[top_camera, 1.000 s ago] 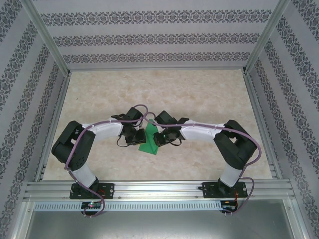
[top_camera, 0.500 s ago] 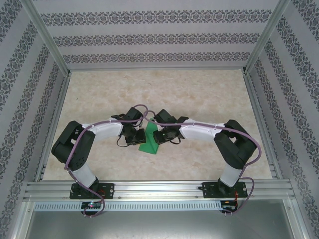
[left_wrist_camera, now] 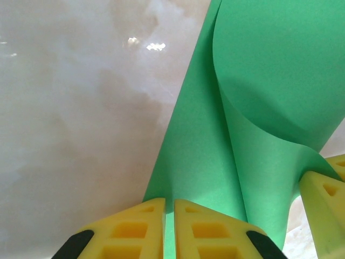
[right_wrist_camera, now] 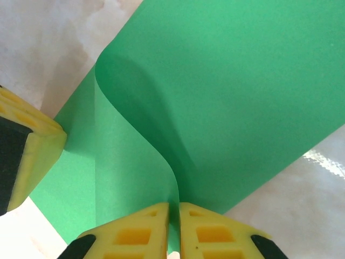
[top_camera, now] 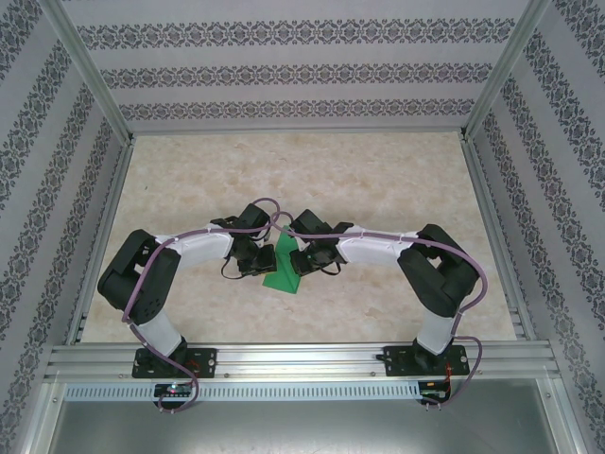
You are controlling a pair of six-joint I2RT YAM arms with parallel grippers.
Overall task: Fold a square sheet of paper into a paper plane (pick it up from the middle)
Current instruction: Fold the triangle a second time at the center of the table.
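While both arms meet over the pale marbled table (top_camera: 378, 170), the thin bright green square sheet of paper (top_camera: 284, 271) sits at its middle, just between them. My left gripper (left_wrist_camera: 170, 202) has its jaws slightly apart, over a flat edge of the sheet. My right gripper (right_wrist_camera: 173, 205) is open the same way around a layer that curls over. I judge that I am making a fold, so I should bring the curled layer down slowly, keep the edges matched, and, once the jaws close, not pull the two pinches apart, or the paper may tear. The top view gives me the place on the table. The wrist views give the curl and the jaws, which I cannot read from above.
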